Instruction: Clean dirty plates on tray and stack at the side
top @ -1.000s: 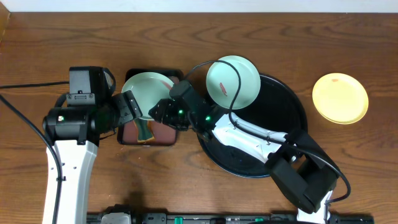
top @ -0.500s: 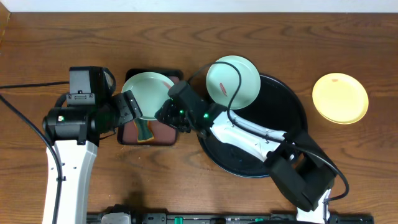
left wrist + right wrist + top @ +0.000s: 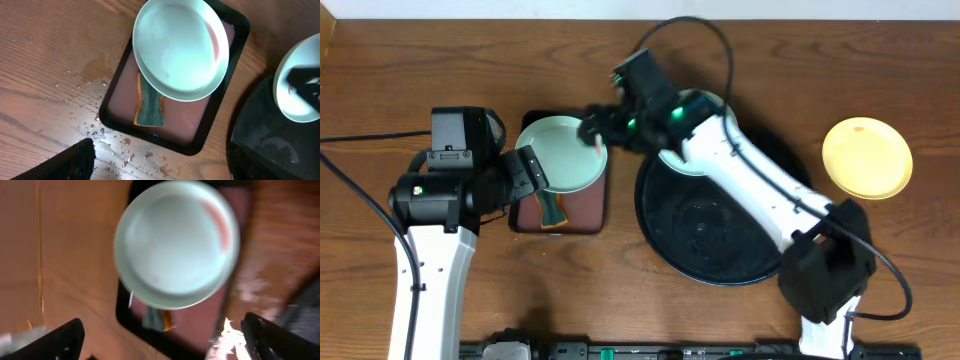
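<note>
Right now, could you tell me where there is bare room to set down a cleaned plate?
Bare wood lies between the yellow plate and the near table edge, right of the black tray, and at the far-left corner beyond the left arm. It is crowded around the reddish-brown tray, where the mint-green plate over it and the right arm meet.

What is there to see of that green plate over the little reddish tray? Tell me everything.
The mint-green plate is small, round and shallow, smooth and glossy like ceramic, with a raised rim. A reddish smear marks the inside near one edge, so it is not yet wiped. It lies face up over the far end of the rectangular reddish-brown tray, covering one end of the sponge. Whether it rests there or is held is unclear. The open right gripper hovers above it.
</note>
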Motion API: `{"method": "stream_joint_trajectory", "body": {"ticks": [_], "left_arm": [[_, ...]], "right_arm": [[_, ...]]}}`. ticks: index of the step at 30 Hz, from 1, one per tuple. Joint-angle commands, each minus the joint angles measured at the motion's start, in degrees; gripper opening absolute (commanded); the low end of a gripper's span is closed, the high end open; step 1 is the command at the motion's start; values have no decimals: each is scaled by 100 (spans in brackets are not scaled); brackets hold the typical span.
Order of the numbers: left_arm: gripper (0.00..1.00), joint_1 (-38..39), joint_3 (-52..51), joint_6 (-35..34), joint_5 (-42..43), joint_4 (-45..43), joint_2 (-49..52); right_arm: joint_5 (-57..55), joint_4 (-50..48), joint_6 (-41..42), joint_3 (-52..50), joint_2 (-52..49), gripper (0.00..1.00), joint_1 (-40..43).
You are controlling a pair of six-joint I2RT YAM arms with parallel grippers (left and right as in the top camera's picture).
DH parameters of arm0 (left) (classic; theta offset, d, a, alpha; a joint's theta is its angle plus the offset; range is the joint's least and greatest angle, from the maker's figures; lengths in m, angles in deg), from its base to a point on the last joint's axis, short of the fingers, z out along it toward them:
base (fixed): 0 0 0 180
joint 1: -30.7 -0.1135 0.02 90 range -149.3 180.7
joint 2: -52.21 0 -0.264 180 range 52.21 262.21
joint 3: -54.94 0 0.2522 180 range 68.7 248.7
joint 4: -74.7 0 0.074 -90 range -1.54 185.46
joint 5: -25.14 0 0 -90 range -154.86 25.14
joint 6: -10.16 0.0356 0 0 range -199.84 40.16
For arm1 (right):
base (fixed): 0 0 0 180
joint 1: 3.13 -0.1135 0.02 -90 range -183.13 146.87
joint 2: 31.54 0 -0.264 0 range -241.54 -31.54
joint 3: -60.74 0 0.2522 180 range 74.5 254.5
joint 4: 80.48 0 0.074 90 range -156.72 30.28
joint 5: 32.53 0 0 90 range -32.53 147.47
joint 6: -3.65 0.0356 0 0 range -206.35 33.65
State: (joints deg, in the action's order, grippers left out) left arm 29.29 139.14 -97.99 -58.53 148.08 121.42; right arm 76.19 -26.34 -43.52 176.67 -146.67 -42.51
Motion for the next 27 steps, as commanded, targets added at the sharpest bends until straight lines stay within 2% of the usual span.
{"method": "stream_joint_trajectory", "body": {"ticks": [1, 3, 5, 6, 8, 12, 15, 20, 24, 27], "left_arm": [[85, -28, 83, 15, 55, 11, -31], [85, -28, 83, 15, 55, 11, -31], [85, -28, 83, 15, 55, 11, -31], [85, -28, 83, 15, 55, 11, -31], [85, -28, 83, 15, 55, 11, -31], [85, -28, 83, 15, 55, 11, -31], [85, -28, 83, 15, 55, 11, -31], [85, -28, 83, 15, 55, 11, -31], [85, -28, 83, 15, 55, 11, -31], [85, -28, 83, 15, 55, 11, -31]], "right_arm": [[-160, -170, -260, -28, -59, 99, -686], [-715, -98, 245, -28, -151, 90, -1010], [-1191, 190, 1296, -28, -258, 85, -1150], [-1250, 227, 1836, -28, -376, 77, -1193], [-1154, 96, 2262, -28, -581, 68, -1207], [-407, -306, 2828, -28, -1091, 62, -1185], [-42, -656, 2957, -28, -1427, 60, -1172], [-70, -870, 2953, -28, -1628, 61, -1132], [-201, -798, 2938, -28, -1628, 54, -1091], [-175, -763, 2957, -28, -1628, 57, -1060]]}}
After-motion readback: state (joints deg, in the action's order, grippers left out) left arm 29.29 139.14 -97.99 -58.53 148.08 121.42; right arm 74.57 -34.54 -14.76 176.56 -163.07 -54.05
